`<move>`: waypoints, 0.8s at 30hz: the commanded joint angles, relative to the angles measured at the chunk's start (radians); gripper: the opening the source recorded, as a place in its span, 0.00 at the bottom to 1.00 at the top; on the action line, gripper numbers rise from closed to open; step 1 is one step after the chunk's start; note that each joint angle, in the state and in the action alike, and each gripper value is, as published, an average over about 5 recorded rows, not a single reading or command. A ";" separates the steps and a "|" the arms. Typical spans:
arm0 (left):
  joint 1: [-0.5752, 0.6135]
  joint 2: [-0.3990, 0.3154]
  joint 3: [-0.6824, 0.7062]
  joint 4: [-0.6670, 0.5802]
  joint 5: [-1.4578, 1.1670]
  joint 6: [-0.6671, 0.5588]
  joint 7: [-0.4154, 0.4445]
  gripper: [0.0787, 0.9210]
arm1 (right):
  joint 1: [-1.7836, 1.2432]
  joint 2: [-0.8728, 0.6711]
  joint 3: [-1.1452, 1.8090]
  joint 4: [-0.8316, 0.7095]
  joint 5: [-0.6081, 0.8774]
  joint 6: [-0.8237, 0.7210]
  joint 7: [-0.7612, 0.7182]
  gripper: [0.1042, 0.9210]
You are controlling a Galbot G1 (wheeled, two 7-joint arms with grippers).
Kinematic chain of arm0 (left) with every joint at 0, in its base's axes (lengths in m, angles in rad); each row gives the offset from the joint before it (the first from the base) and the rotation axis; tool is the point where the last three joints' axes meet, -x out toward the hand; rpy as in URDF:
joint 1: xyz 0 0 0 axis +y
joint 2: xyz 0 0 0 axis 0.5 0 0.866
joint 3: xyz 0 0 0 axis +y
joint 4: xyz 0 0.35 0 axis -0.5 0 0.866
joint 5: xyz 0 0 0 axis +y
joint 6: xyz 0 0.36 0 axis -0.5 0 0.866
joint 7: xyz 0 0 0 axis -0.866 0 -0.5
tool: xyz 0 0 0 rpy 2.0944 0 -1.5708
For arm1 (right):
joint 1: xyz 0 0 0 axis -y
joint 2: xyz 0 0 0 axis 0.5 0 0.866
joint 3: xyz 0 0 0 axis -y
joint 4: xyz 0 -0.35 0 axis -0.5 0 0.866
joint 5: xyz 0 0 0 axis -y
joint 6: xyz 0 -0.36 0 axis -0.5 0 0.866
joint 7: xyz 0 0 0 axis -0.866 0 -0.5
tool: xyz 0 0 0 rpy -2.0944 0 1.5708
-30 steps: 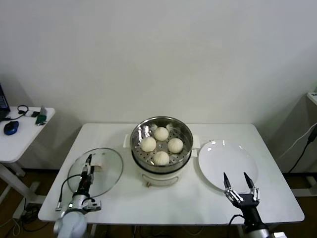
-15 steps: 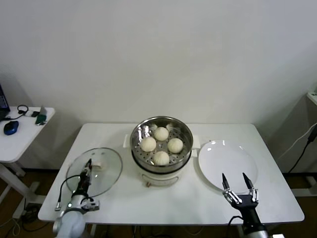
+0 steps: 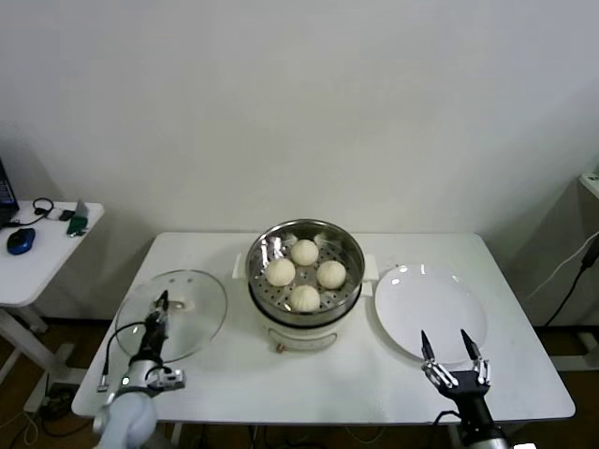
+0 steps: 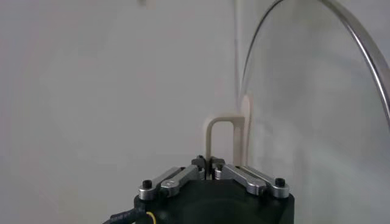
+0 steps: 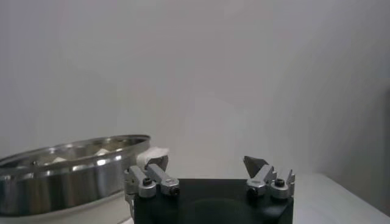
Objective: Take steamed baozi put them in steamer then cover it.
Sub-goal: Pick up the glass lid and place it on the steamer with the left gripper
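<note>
Four cream-white baozi (image 3: 304, 273) lie in the shiny steamer (image 3: 348, 251), which stands on its white base at the table's middle. The clear glass cover (image 3: 192, 323) is at the table's left and looks tilted, held a little off the surface. My left gripper (image 3: 162, 301) is shut on the cover's white handle (image 4: 220, 135); the cover's metal rim (image 4: 359, 45) curves past it in the left wrist view. My right gripper (image 3: 445, 337) is open and empty at the front right; in its wrist view (image 5: 206, 161) the steamer rim (image 5: 73, 167) shows off to one side.
A flat white plate (image 3: 429, 304) lies to the right of the steamer, just behind my right gripper. A side table (image 3: 37, 248) with a mouse and cables stands at the far left. The wall is close behind the table.
My left gripper has moved a little left and up with the cover, which now looks raised and tilted. The right gripper has hardly moved.
</note>
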 commanded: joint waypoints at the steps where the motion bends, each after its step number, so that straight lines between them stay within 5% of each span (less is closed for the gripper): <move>1: 0.037 0.178 0.051 -0.452 -0.244 0.299 0.231 0.07 | -0.016 0.007 0.012 -0.023 -0.116 -0.048 0.050 0.88; 10: -0.096 0.287 0.213 -0.628 -0.343 0.555 0.290 0.07 | -0.037 0.016 0.005 -0.041 -0.084 0.003 0.019 0.88; 24: -0.436 0.129 0.616 -0.593 -0.081 0.701 0.499 0.07 | -0.033 0.037 -0.013 -0.040 -0.088 0.037 -0.009 0.88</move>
